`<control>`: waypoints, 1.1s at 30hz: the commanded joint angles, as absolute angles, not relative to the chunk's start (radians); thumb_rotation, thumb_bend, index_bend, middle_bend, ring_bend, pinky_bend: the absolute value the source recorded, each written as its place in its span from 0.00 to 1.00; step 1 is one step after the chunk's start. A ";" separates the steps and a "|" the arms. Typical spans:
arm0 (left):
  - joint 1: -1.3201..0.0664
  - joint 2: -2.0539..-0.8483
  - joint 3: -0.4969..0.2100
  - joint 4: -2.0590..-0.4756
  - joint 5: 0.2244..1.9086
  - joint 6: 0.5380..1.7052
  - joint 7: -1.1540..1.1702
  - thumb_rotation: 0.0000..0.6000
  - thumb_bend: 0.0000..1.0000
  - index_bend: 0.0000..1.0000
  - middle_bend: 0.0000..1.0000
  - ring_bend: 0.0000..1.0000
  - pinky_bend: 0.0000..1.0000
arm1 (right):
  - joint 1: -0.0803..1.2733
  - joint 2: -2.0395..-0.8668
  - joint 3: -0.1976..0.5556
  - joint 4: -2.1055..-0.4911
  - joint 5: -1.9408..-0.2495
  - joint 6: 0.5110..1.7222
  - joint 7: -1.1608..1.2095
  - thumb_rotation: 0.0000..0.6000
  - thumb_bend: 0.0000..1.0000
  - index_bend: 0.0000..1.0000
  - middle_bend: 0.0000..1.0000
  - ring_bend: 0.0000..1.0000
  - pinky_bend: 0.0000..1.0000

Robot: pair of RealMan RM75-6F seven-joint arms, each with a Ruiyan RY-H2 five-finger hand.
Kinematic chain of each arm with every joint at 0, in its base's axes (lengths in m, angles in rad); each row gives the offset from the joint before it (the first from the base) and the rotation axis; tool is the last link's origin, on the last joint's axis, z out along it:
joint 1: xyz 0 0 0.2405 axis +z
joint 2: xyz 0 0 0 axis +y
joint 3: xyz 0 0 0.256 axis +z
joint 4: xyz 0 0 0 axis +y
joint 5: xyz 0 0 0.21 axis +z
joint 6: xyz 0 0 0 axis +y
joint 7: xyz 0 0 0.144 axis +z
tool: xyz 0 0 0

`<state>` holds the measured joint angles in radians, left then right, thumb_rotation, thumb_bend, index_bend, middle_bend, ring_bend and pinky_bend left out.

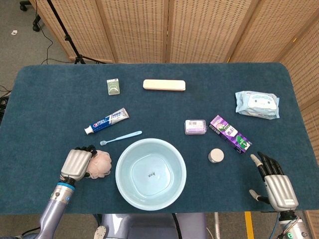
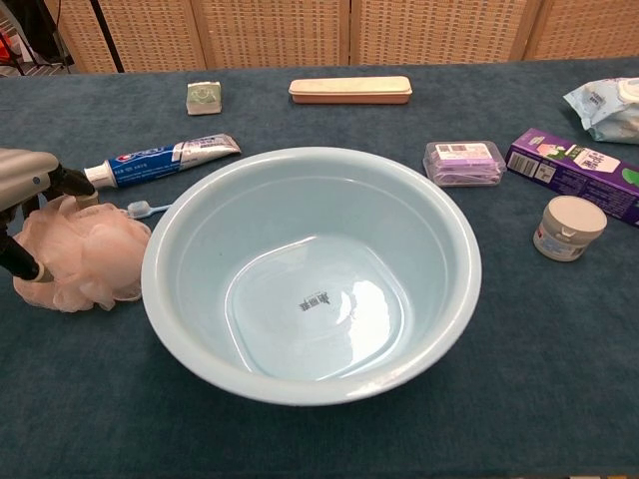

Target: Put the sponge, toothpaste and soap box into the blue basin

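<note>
Staged lab or studio setup: blue felt table point(image 1: 50, 99), woven folding screens point(image 1: 199, 30) behind, tripod leg point(image 1: 67, 37) and cable point(image 1: 42, 32) on grey floor, office chair wheels point(image 1: 25, 6) top left.

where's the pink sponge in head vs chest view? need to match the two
Head view: the pink sponge is at lower left, just left of the blue basin, with the left hand against its left side.
Chest view: the sponge is at the left edge at mid height, left of the basin, with the left hand on it.
Shared landmark: the toothbrush head lies just beyond the sponge.
</note>
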<state>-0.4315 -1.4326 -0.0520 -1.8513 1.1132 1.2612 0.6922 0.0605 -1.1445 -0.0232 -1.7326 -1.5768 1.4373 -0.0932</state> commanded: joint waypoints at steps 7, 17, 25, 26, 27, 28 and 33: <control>-0.418 -1.448 -0.063 -1.822 1.198 1.325 0.654 1.00 0.39 0.82 0.43 0.53 0.54 | 0.060 -1.144 -0.024 -1.734 -1.579 1.438 -0.093 1.00 0.21 0.00 0.00 0.00 0.07; -0.422 -1.361 -0.135 -1.901 1.240 1.391 0.656 1.00 0.39 0.83 0.43 0.54 0.54 | 0.061 -1.148 -0.024 -1.733 -1.579 1.436 -0.096 1.00 0.21 0.00 0.00 0.00 0.07; -0.427 -1.358 -0.195 -1.962 1.325 1.470 0.617 1.00 0.39 0.83 0.44 0.54 0.54 | 0.059 -1.147 -0.024 -1.734 -1.581 1.439 -0.094 1.00 0.21 0.00 0.00 0.00 0.07; -0.428 -1.368 -0.200 -1.963 1.345 1.482 0.604 1.00 0.39 0.83 0.44 0.54 0.54 | 0.059 -1.147 -0.024 -1.734 -1.581 1.439 -0.094 1.00 0.21 0.00 0.00 0.00 0.07; -0.429 -1.378 -0.204 -1.962 1.369 1.494 0.590 1.00 0.40 0.83 0.44 0.54 0.54 | 0.059 -1.147 -0.024 -1.734 -1.581 1.440 -0.094 1.00 0.21 0.00 0.00 0.00 0.07; -0.434 -1.395 -0.207 -1.961 1.411 1.508 0.563 1.00 0.40 0.83 0.44 0.54 0.54 | 0.059 -1.147 -0.024 -1.734 -1.581 1.441 -0.094 1.00 0.21 0.00 0.00 0.00 0.07; -0.445 -1.465 -0.191 -1.941 1.515 1.530 0.495 1.00 0.40 0.83 0.44 0.54 0.54 | 0.058 -1.144 -0.023 -1.734 -1.582 1.443 -0.088 1.00 0.21 0.00 0.00 0.00 0.07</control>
